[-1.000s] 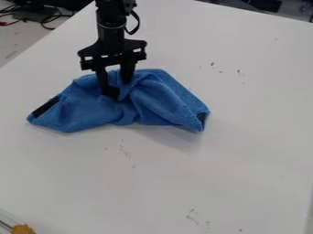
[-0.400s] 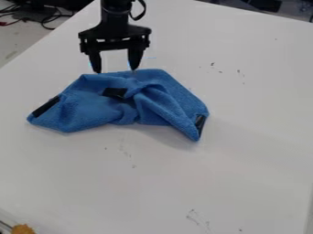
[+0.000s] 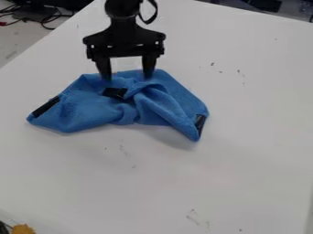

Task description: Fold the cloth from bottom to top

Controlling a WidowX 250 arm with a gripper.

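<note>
Up toward eleven o'clock on the white table [image 3: 256, 160], my arm [image 3: 124, 10] drops in from the top edge, wrist high and the gripper [image 3: 126, 77] hanging straight down. And it's wide open, folks, two black fingers well apart and pointing down, one on the left, one on the right, nothing pinched between them! Their tips come down over the far rim of the blue cloth [image 3: 92, 109], at the cloth's own twelve o'clock; whether they touch it or hover just above, I can't tell from where I sit. The crosspiece above them sits almost level, and a black cable [image 3: 148, 17] loops out at the arm's three o'clock.

What a crumpled heap I've got under me! The cloth lies between nine o'clock and the middle of the view, bunched and creased at its centre, with one corner poking out at its four o'clock and another at its nine. Dark patches show at both of those ends, and one more black patch [image 3: 115, 93] sits right in the folds, just below the fingers. Way off at seven o'clock, a yellow-orange thing [image 3: 23, 229] peeks in at the corner.
</note>
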